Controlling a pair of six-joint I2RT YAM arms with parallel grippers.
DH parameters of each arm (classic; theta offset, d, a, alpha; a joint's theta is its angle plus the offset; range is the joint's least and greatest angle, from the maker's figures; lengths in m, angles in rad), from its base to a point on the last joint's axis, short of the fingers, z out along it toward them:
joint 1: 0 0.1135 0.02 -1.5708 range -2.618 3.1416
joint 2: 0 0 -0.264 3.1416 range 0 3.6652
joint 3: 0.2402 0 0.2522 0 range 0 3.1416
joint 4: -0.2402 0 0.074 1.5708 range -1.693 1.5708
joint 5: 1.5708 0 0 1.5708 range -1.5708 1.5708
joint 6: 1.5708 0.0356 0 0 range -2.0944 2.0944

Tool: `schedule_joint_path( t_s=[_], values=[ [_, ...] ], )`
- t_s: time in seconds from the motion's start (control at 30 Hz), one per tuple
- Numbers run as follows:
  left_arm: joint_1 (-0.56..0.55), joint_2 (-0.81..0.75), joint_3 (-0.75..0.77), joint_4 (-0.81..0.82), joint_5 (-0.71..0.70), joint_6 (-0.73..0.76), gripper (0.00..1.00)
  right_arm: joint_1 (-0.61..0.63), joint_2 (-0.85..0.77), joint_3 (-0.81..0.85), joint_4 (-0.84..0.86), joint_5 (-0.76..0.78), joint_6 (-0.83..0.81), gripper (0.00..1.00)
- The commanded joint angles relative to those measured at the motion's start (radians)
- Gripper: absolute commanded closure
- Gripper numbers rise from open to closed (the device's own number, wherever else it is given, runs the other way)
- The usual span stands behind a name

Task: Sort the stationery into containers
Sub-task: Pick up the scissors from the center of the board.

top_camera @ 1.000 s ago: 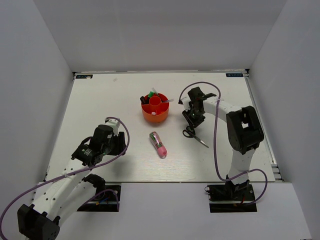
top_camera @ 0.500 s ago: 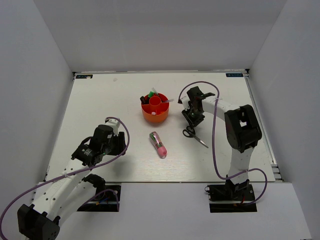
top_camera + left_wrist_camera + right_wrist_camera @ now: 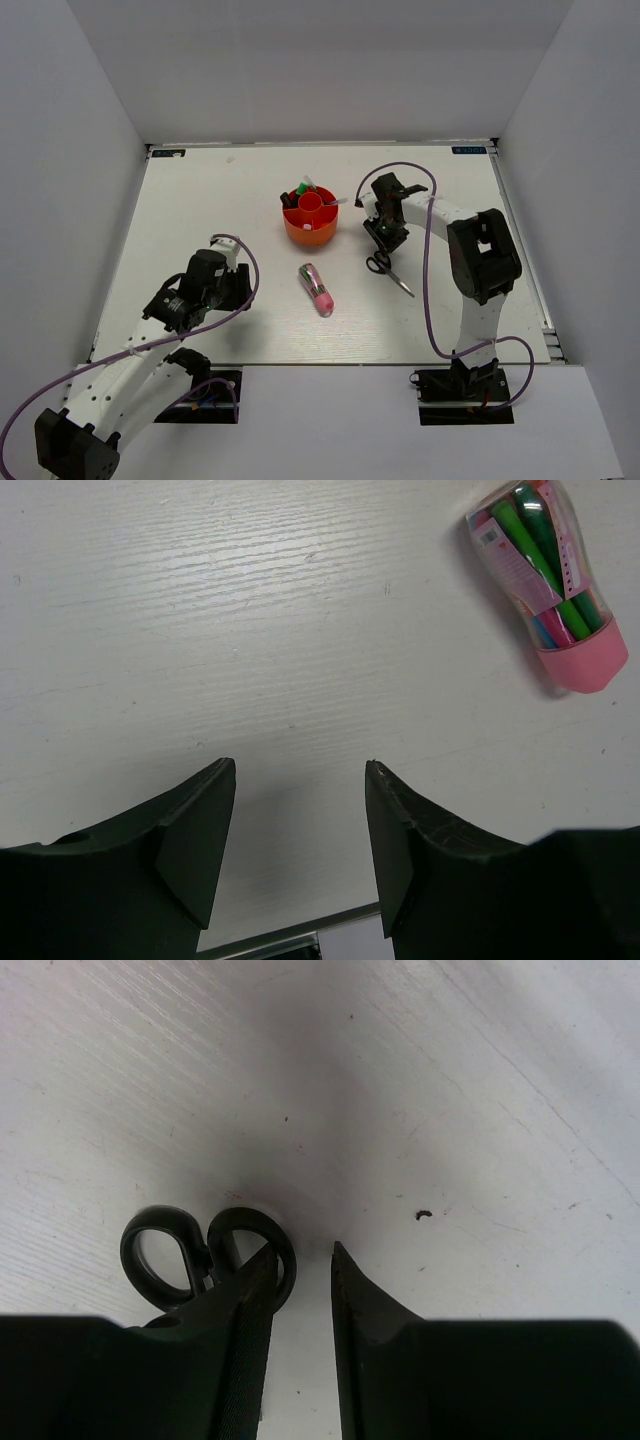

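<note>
**Top view.** The round orange-red organiser stands at mid-tabletop, toward the far side. Several items stand in its outer compartments. They are too small to identify, though one appears green-tipped. The clear, pink-capped case of pens lies on the tabletop near of the organiser and apart from it. The black-handled scissors lie right of the case, handles to the far side and blades pointing near-right. The right tool hangs directly over the handles. The left tool sits left of the case, well apart from it.

**Right wrist view.** This view shows what the top view does not. The fingers stand a narrow gap apart, with the rim of one handle loop between them. One fingertip overlaps the rim of one handle loop. It cannot be determined whether that fingertip is touching the loop.

**Left wrist view.** The fingers are spread wide over bare tabletop and hold nothing. The case lies at upper right, showing a clear body, green and pink pens and a pink end cap.
</note>
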Motion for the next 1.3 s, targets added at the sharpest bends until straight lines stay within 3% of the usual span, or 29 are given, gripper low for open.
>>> schedule_joint_path(
  t_s=[0.0, 0.53, 0.73, 1.27],
  values=[
    [0.003, -0.014, 0.007, -0.004, 0.008, 0.003, 0.35, -0.002, 0.065, -0.051, 0.008, 0.076, -0.013, 0.69],
    [0.003, -0.024, 0.006, -0.004, 0.007, 0.003, 0.35, -0.005, 0.091, -0.086, 0.011, 0.073, 0.006, 0.76],
    [0.003, -0.022, 0.004, -0.002, 0.004, 0.003, 0.35, -0.006, 0.091, -0.091, 0.016, 0.071, 0.009, 0.85],
    [0.003, -0.028, 0.004, -0.005, 0.004, 0.002, 0.35, -0.009, 0.09, -0.094, 0.016, 0.052, 0.006, 0.97]
  ],
)
